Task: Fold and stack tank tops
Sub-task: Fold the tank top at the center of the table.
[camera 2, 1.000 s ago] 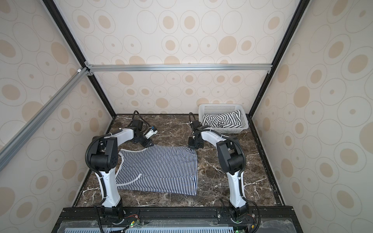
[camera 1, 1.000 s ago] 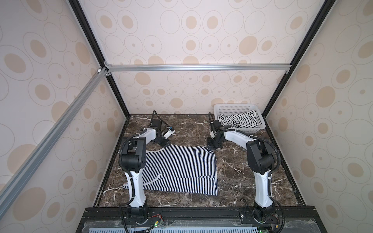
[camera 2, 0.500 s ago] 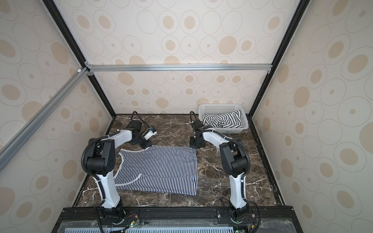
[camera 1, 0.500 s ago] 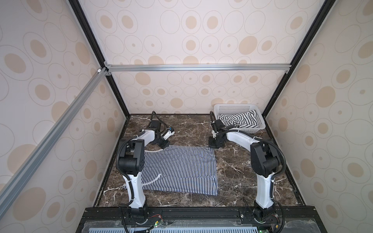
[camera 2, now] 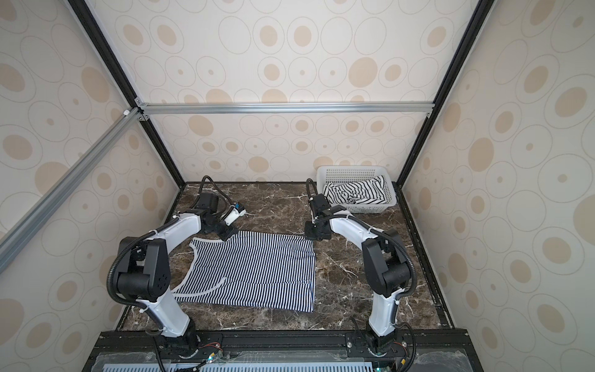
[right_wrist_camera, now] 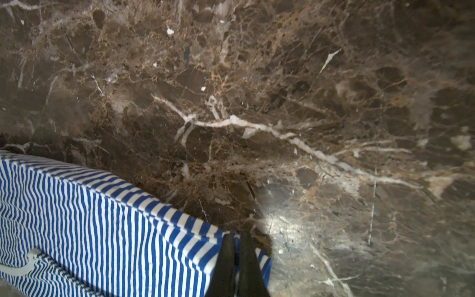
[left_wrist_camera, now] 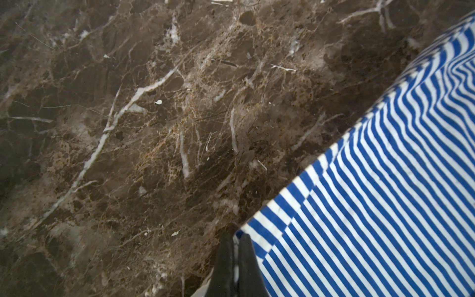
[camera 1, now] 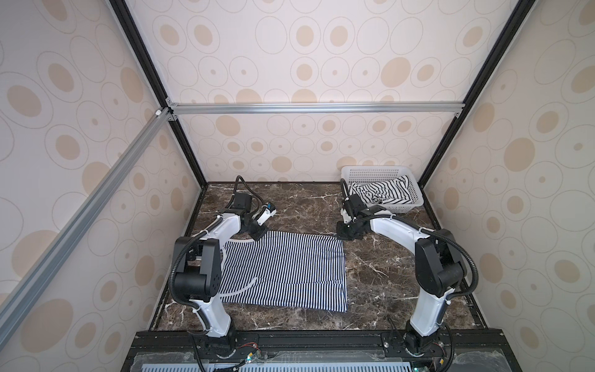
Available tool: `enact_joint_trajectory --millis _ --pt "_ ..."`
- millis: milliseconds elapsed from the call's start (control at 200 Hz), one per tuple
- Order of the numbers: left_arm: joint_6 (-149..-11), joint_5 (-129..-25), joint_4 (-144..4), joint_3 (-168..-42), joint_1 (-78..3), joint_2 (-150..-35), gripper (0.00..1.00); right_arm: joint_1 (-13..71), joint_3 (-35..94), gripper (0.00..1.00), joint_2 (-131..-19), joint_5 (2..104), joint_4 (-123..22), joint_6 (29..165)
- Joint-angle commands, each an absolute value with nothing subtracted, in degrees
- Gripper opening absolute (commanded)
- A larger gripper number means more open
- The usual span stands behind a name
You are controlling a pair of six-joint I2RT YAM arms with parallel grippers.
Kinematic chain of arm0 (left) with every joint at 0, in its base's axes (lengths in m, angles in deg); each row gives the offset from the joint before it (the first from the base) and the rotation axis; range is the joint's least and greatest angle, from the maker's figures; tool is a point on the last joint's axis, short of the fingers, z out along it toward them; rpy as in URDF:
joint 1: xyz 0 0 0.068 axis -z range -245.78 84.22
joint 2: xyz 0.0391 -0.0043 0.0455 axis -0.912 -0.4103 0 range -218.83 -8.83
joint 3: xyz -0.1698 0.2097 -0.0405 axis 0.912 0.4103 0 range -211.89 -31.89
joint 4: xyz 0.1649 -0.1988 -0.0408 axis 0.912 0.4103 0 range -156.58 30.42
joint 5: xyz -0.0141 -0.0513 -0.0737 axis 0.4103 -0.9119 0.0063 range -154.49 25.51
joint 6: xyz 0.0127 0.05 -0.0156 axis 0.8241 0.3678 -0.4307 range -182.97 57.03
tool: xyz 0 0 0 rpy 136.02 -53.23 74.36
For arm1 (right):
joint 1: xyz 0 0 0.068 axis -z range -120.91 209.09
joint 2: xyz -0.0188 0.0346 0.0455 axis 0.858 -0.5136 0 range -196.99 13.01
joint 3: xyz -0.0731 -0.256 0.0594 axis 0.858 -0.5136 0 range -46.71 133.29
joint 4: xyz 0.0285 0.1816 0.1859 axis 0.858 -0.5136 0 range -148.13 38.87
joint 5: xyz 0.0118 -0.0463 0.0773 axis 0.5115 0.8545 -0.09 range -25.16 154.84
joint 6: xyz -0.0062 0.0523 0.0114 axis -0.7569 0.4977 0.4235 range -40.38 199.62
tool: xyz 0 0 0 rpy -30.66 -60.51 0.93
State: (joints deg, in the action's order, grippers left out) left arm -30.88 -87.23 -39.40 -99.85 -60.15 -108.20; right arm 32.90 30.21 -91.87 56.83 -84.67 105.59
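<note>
The left gripper [left_wrist_camera: 234, 240] was pinched shut on the far left corner of the narrow-striped top [camera 1: 283, 267], and the cloth's edge ran in between its black fingers [left_wrist_camera: 223, 267]. The right gripper [right_wrist_camera: 236, 239] was closed the same way on the far right corner, at the hem. In both top views the two grippers sat low at the cloth's far edge. The top lay spread flat on the marble table [camera 1: 386, 273] between the two arms, with its armholes toward the left and its hem toward the right. The wide-striped top [camera 1: 380, 193] lay crumpled in the white basket [camera 1: 373, 172] in the far right corner, well apart from the flat one.
</note>
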Motion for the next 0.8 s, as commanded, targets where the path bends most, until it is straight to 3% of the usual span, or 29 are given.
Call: enact_joint_trajectory --millis 0,460,795 --pt "-28.9 -87.3 -39.3 -98.0 -59.9 -104.2 0.03 31.7 27.7 0.02 -87.7 57.2 -84.1 104.5" --pt "-27.0 -87.3 -38.3 -84.0 -59.8 -90.4 0.04 26.3 18.3 0.08 -78.8 59.8 -84.1 105.0" --pt "-24.8 -86.3 -38.5 -75.7 -59.8 -87.2 0.05 26.1 9.9 0.10 -74.3 59.8 -82.9 106.5"
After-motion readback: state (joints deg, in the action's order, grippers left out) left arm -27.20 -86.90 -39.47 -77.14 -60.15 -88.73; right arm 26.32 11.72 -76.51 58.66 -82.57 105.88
